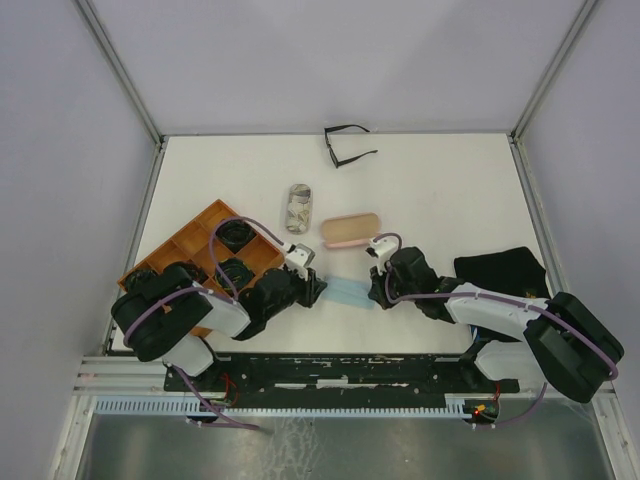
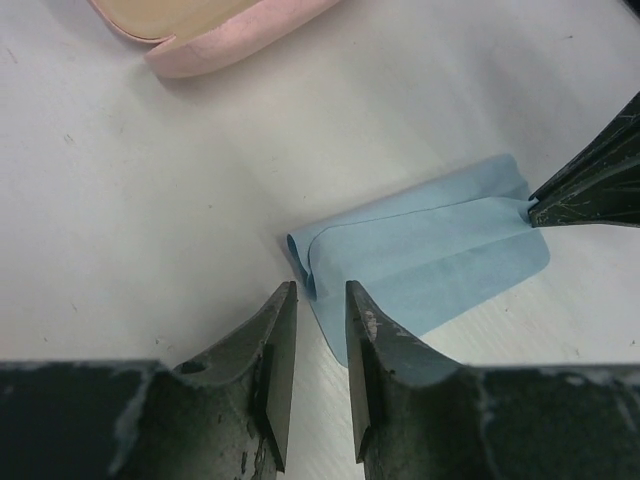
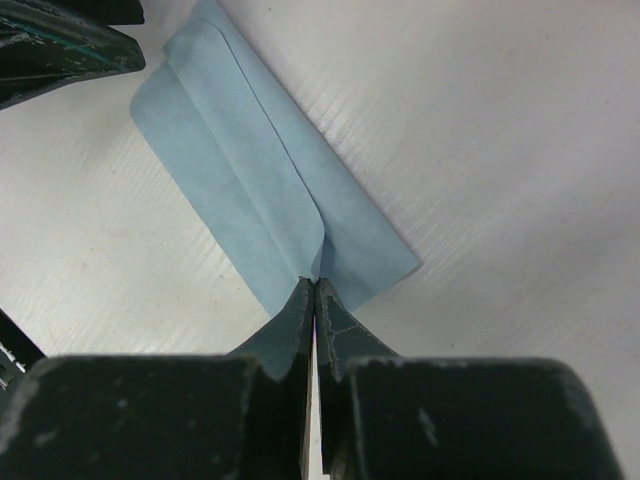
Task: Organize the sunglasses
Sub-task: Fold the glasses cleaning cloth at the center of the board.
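Black sunglasses [image 1: 357, 157], blue cloth [image 2: 430, 250], pink case [image 2: 230, 35]

We see one pair of sunglasses [image 1: 331, 147] lying flat on the worktop [image 1: 450, 190] near its far edge, well apart from everything else. It has a thin black frame and slim arms, both swung open and pointing right. In the orange tray [image 1: 188, 238] at the left, one compartment holds a far dark shape [image 1: 235, 234] and the neighbouring one a near dark shape [image 1: 233, 270]. These are probably folded black pairs, though they are too small for us to be sure.
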### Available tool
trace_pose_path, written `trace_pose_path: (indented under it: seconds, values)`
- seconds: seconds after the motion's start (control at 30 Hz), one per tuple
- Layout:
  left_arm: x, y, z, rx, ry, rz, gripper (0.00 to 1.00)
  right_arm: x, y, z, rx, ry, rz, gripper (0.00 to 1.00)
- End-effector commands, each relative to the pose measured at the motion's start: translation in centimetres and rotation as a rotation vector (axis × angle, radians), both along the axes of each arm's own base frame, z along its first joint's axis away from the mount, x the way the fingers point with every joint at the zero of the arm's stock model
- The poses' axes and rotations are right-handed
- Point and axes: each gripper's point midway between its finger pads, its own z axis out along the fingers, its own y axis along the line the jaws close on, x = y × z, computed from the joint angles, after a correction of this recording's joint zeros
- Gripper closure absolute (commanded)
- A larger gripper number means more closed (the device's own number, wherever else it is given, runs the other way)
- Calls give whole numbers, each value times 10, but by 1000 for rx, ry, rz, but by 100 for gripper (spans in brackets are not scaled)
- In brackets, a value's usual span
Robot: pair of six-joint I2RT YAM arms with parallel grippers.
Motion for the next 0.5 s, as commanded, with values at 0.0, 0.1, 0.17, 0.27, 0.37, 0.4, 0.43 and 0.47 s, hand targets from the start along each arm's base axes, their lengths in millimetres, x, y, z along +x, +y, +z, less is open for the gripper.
trace_pose_path:
  seconds: [0.0, 0.1, 0.17, 0.27, 0.37, 0.4, 0.43, 0.47]
  values:
    - [4, -2, 28, -108, -43, 26, 66, 2, 11, 11, 33, -16, 17, 93]
    - [3, 2, 33, -127, -46, 43, 64, -1, 13, 11, 34, -13, 31, 91]
    - [4, 5, 37, -136, -51, 61, 62, -3, 14, 11, 34, -10, 39, 91]
    - [5, 8, 44, -144, -62, 77, 61, -6, 15, 10, 27, -6, 52, 93]
    - [6, 11, 47, -141, -67, 93, 60, -9, 18, 10, 17, -7, 73, 93]
    - [6, 12, 48, -141, -69, 97, 59, -10, 19, 9, 11, -7, 79, 93]
    - [7, 13, 50, -141, -71, 102, 59, -12, 19, 8, 5, -7, 87, 93]
    - [7, 13, 50, -140, -71, 104, 59, -12, 20, 8, 0, -10, 92, 93]
